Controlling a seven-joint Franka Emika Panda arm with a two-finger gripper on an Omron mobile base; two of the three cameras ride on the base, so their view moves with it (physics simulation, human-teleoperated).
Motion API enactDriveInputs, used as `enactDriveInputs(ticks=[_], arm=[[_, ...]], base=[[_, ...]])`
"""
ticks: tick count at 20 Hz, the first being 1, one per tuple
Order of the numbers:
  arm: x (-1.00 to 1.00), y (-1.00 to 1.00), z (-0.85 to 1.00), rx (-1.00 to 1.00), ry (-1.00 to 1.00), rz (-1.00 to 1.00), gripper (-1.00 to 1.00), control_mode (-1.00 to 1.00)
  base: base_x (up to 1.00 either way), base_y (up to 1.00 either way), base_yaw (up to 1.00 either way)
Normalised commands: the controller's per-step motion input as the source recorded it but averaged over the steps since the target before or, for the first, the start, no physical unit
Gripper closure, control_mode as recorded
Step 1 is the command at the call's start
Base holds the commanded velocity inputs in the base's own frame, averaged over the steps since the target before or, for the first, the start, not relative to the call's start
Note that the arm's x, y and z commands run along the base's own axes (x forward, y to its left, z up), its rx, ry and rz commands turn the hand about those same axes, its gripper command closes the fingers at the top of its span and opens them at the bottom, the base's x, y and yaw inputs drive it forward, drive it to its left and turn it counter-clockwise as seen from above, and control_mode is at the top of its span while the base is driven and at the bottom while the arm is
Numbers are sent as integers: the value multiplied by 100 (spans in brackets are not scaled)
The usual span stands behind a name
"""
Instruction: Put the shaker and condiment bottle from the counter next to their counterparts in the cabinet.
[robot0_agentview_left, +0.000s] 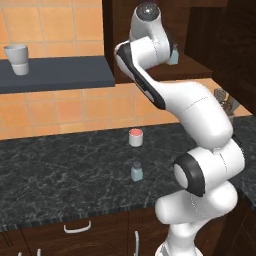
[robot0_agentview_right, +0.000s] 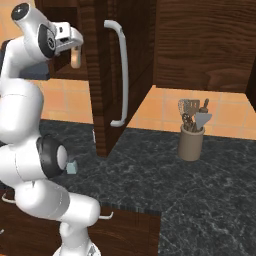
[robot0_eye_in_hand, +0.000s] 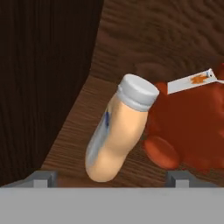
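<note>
In the hand view the tan condiment bottle (robot0_eye_in_hand: 117, 135) with its pale cap stands tilted on the cabinet shelf (robot0_eye_in_hand: 72, 133), leaning toward the dark red leaf-shaped syrup bottle (robot0_eye_in_hand: 192, 127) with a white tag. My gripper (robot0_eye_in_hand: 111, 177) is open, its fingertips (robot0_eye_in_hand: 43, 177) wide apart on either side of the bottle with gaps showing. From the right base view the gripper (robot0_agentview_right: 75, 46) is up inside the cabinet with the bottle (robot0_agentview_right: 75, 60) at it. One shaker (robot0_agentview_left: 173, 55) stands in the cabinet (robot0_agentview_left: 200, 30). The other shaker (robot0_agentview_left: 136, 171) stands on the counter (robot0_agentview_left: 60, 170).
A white jar with a red lid (robot0_agentview_left: 135, 137) is on the counter behind the shaker. The open cabinet door (robot0_agentview_right: 100, 75) with its long handle (robot0_agentview_right: 121, 75) hangs right of my hand. A utensil holder (robot0_agentview_right: 191, 137) stands far right. A cup (robot0_agentview_left: 17, 59) sits on the blue-grey wall shelf (robot0_agentview_left: 65, 75).
</note>
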Motion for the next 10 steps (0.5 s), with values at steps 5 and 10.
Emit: enactDriveInputs(ticks=[5, 10], arm=[[-96, -3, 9, 0, -23, 0, -100, -100], [-95, -8, 2, 1, -21, -2, -100, -100]], base=[[0, 0, 0], [0, 0, 0]])
